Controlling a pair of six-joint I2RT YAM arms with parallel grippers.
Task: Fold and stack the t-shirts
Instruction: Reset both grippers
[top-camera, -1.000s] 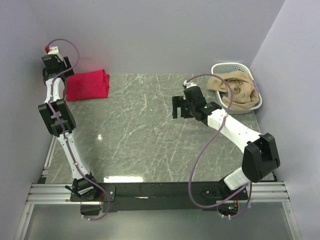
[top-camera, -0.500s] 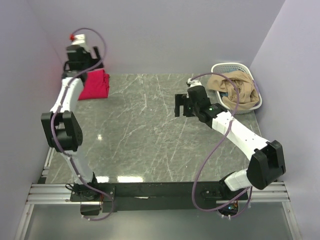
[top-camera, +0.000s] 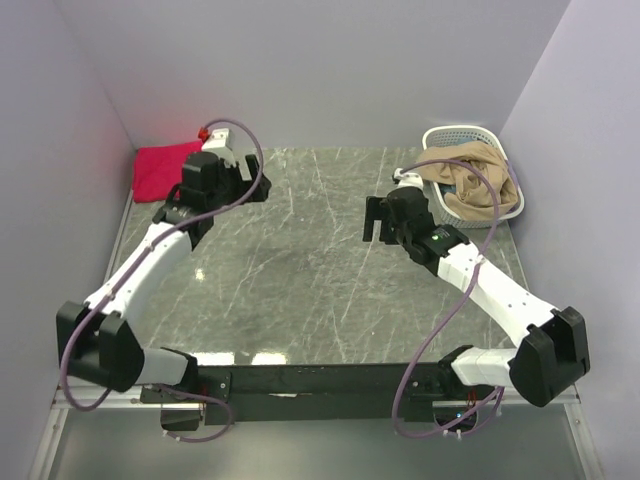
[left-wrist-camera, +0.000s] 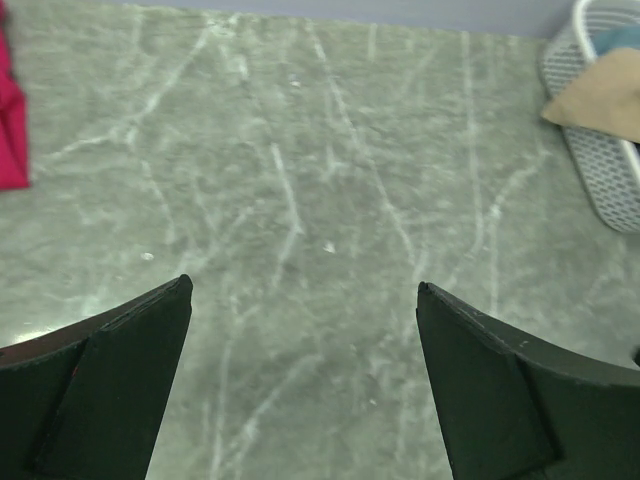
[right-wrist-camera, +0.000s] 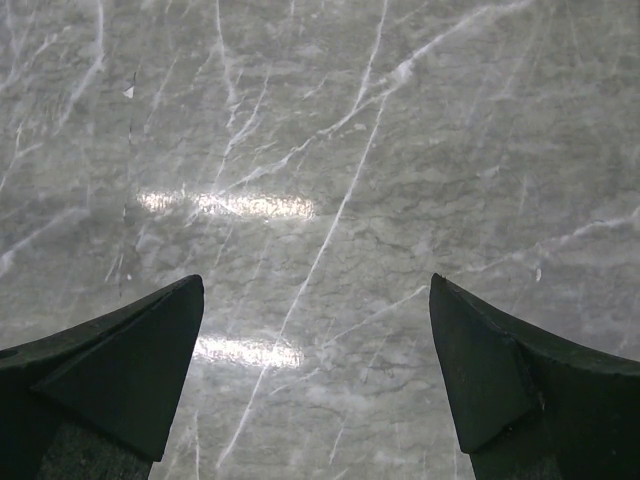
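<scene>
Red t-shirt (top-camera: 165, 168) lying at upper left corner of the marble surface (top-camera: 300, 270), tan garments (top-camera: 470, 180) heaped in white basket (top-camera: 450, 133) at upper right, left fingers (left-wrist-camera: 100, 390) spread apart above mid-surface, right fingers (right-wrist-camera: 110, 370) apart too.

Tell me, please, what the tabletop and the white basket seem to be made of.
The tabletop looks like polished grey marble or a marble-look laminate: white veins, glossy reflections. The basket seems moulded white plastic, judging by its rigid lattice wall.

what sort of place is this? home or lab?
Likely a lab test cell: plain walls box in a marble-look table, an aluminium rail fronts it, and a white basket of clothes and a red t-shirt sit at the back.
</scene>
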